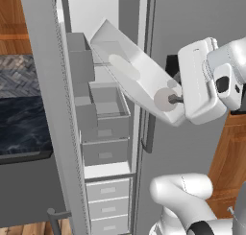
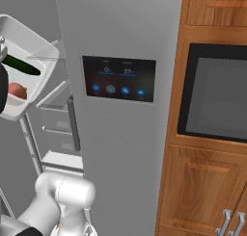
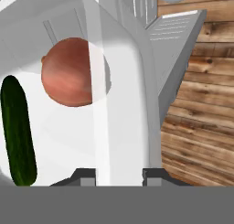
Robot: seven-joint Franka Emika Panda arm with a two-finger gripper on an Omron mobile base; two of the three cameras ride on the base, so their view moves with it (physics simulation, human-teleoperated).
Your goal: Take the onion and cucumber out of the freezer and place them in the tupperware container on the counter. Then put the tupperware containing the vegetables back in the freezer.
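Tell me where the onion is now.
The onion lies inside the tilted tupperware container, beside the cucumber, in front of the open freezer.

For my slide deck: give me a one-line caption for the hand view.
Gripper clamps the rim of the tilted tupperware container, with the onion and cucumber inside.

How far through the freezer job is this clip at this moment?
Done: the reddish round onion and dark green cucumber lie in the white rectangular tupperware container. In hand: the hand grips the container's rim, holding it tilted before the open grey freezer. Left: setting it on a shelf and letting go.
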